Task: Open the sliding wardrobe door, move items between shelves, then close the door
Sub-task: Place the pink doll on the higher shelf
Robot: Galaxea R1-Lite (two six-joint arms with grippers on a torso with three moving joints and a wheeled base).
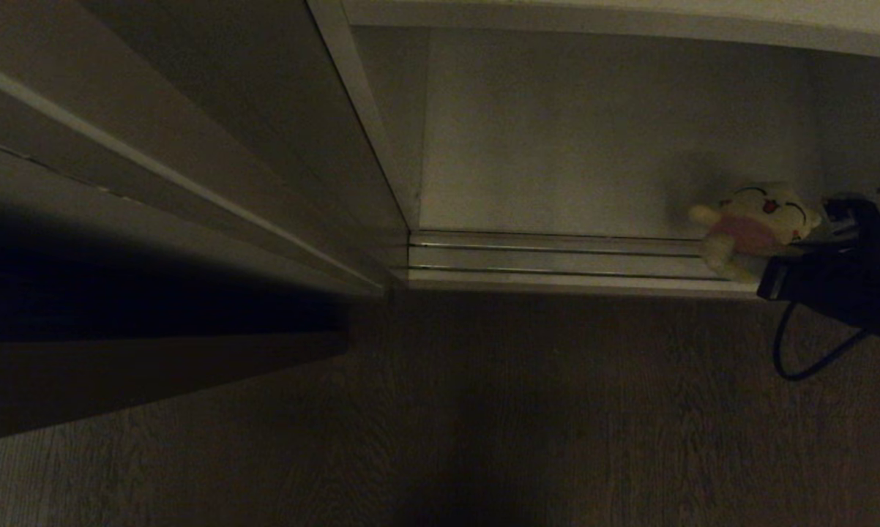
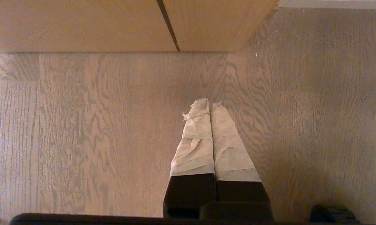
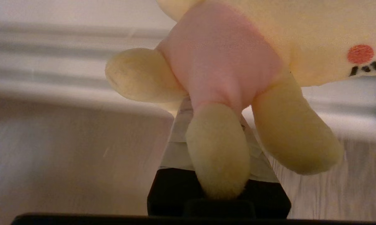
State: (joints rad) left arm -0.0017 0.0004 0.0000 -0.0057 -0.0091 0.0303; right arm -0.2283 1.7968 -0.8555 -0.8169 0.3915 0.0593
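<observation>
A dim room with a wood-grain floor (image 1: 557,410) fills the lower part of the head view. On the left stands the wardrobe's fixed side (image 1: 213,139), a pale grey-green panel with a thin light frame; its edge ends where the opening begins. Right of that edge the wardrobe interior lies open: a plain pale bottom shelf (image 1: 557,139) between white walls, bare across most of its width. Two silver floor rails (image 1: 550,252) run along the shelf's front edge, between shelf and floor.

One toy is in view: a yellow plush toy (image 1: 755,219) with a pink belly, red cheek spots and black stitched eyes. It hangs at the far right over the rails, at the front edge of the shelf, clamped in the right gripper (image 3: 213,125), whose taped fingers close on its lower body. A black cable loops below that arm.

The left gripper (image 2: 210,106) hangs over bare floor, fingers pressed together, holding nothing.
</observation>
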